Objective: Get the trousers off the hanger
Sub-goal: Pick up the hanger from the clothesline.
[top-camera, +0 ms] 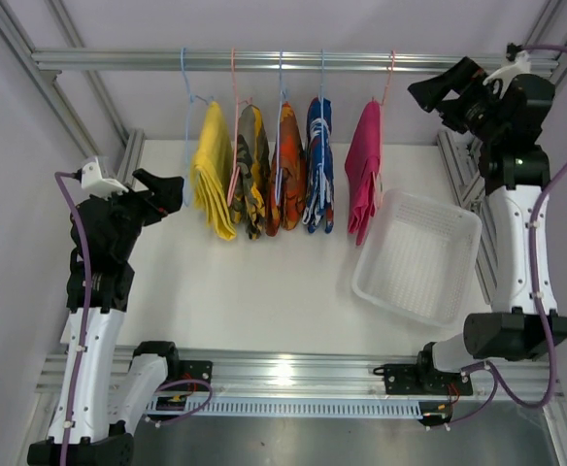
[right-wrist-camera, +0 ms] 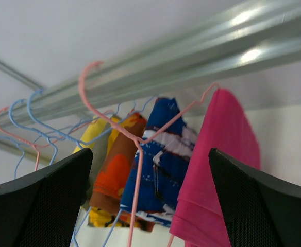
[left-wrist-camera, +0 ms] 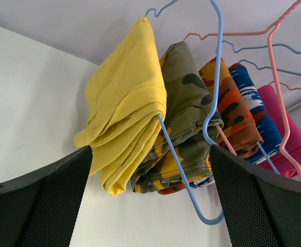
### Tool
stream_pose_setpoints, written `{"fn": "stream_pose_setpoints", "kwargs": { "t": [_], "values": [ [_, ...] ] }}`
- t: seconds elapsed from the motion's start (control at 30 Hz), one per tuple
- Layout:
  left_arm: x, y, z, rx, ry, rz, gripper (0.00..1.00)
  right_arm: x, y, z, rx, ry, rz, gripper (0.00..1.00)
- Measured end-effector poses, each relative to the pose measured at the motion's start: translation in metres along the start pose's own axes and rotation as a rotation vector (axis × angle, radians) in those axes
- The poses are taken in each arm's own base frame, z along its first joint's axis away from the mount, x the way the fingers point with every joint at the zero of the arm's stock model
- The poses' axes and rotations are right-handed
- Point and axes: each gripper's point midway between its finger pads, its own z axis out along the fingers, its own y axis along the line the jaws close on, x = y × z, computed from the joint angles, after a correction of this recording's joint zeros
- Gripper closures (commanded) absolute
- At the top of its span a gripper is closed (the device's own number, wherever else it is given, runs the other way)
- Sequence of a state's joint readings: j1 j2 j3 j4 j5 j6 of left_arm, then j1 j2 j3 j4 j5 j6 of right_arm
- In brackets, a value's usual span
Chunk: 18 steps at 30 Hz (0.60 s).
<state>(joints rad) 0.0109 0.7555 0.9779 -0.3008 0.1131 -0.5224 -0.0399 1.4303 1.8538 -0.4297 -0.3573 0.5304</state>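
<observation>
Top external view: five trousers (top-camera: 293, 165) hung on hangers (left-wrist-camera: 218, 62) from the rail (top-camera: 118, 60), upper middle.
Left claw (left-wrist-camera: 150, 149): gaped wide, held nothing, near the yellow pair (left-wrist-camera: 127, 103).
Right claw (right-wrist-camera: 150, 152): gaped wide, held nothing, upper right, facing the pink pair (right-wrist-camera: 220, 164).
Hidden: blue pair (left-wrist-camera: 256, 110) mostly behind the orange pair (left-wrist-camera: 230, 110) in left wrist view.
Basket (top-camera: 415, 257): on the tabletop (top-camera: 245, 291) beside the pink pair; only its own floor showed inside.
</observation>
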Motion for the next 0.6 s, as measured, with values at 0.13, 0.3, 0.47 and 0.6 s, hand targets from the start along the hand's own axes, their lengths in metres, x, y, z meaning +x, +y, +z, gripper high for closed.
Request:
{"fn": "stream_pose_setpoints", "kwargs": {
  "t": [0.13,0.3,0.47,0.6],
  "values": [
    [0.002,0.0,0.001,0.003,0.008,-0.001,0.01,0.052,-0.022,0.029,-0.067,0.162,0.153,0.0],
    [0.004,-0.001,0.002,0.009,0.017,-0.002,0.01,0.093,-0.022,0.035,-0.163,0.276,0.284,0.0],
    [0.004,-0.002,0.002,0.014,0.02,-0.002,0.01,0.105,-0.004,0.034,-0.309,0.307,0.342,0.0],
    [0.004,-0.002,0.002,0.014,0.02,-0.002,0.01,0.11,0.009,0.035,-0.414,0.331,0.375,0.02]
  ]
}}
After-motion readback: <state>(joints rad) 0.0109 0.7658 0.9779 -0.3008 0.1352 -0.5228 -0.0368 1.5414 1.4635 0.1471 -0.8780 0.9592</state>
